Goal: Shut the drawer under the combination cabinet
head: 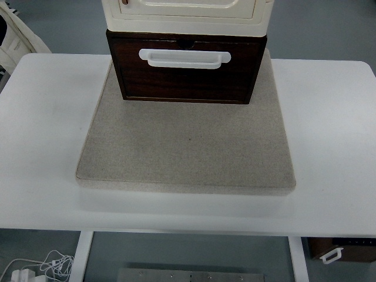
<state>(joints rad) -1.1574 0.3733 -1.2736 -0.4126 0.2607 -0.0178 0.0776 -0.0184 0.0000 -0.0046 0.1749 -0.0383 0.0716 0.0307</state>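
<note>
A dark brown wooden drawer (pixel 186 79) with a white handle (pixel 184 58) sits under a cream cabinet (pixel 187 13) at the back middle of the table. The drawer front stands a little forward of the cabinet above it. Both stand on a grey mat (pixel 187 147). Neither robot hand is in view.
The white table (pixel 41 153) stretches to both sides of the mat. A cream object (pixel 14 38) stands off the table at the far left. On the floor lie white cables (pixel 35 267) at the bottom left and a dark box with a white handle (pixel 343 249) at the bottom right.
</note>
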